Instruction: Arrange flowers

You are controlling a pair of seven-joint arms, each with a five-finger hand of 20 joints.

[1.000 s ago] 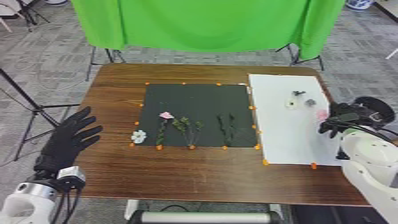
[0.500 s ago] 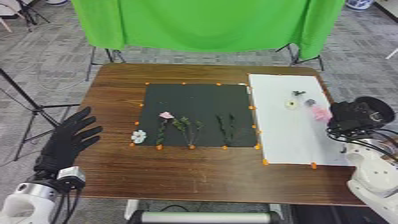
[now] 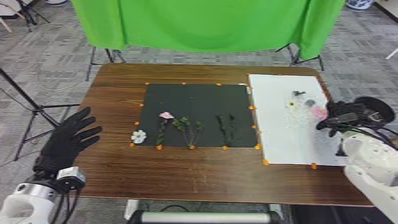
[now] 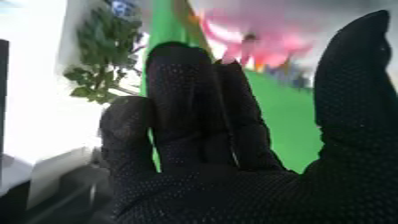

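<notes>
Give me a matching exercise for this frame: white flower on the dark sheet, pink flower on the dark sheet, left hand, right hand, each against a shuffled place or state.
1. White flower
2. Pink flower
3. Left hand
4. Right hand

A. Near the right edge of the white sheet
B. At the near left corner of the dark sheet
C. At the left edge of the table, fingers straight and spread
D. At the far end of a green stem

Pairs: 1-B, 2-D, 3-C, 4-A
</notes>
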